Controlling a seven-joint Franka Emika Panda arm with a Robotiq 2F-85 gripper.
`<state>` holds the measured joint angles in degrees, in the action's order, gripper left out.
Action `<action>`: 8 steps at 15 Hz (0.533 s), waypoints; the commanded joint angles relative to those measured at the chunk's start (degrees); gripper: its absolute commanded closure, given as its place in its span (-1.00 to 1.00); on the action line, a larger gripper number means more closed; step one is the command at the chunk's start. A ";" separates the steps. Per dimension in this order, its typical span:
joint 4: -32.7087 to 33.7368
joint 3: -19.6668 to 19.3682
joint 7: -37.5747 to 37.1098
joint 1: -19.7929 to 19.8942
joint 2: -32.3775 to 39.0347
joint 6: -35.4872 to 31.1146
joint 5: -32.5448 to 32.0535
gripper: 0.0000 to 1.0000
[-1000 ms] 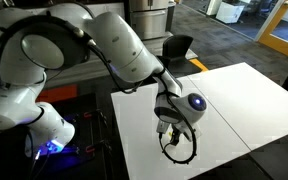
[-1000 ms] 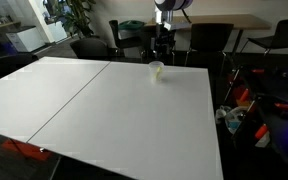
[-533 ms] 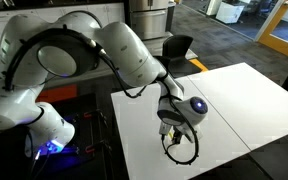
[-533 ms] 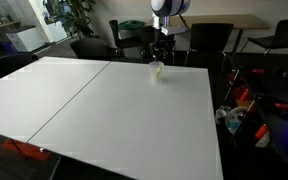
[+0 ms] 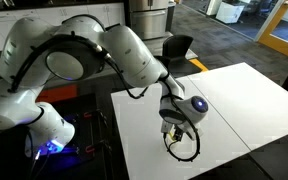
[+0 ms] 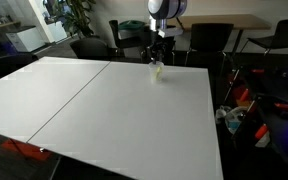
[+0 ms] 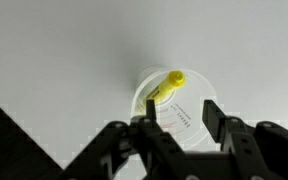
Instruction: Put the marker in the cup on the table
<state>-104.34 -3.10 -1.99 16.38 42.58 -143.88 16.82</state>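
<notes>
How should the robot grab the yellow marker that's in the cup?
Probably by the end of the marker that leans near the rim of the cup. Come from straight above and pinch across its thin sides, because the cup wall blocks a sideways approach. The gripper is open above it.

Wrist view close above cup [image 7: 200,101], both exterior views oblique across table [image 6: 114,110]

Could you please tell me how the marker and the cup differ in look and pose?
The marker is bright yellow and thin; the cup is whitish, translucent and round. The marker leans tilted inside, one end at the rim; the cup stands upright on the table. Both are small.
</notes>
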 commanded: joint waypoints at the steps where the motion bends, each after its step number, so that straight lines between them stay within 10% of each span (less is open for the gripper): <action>1: 3.02 0.83 0.64 0.36 2.00 2.25 0.24 -0.03; 8: 4.86 0.30 -0.15 0.29 4.05 4.48 -0.17 0.14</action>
<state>-101.59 -2.64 -1.99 16.40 45.78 -142.39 16.80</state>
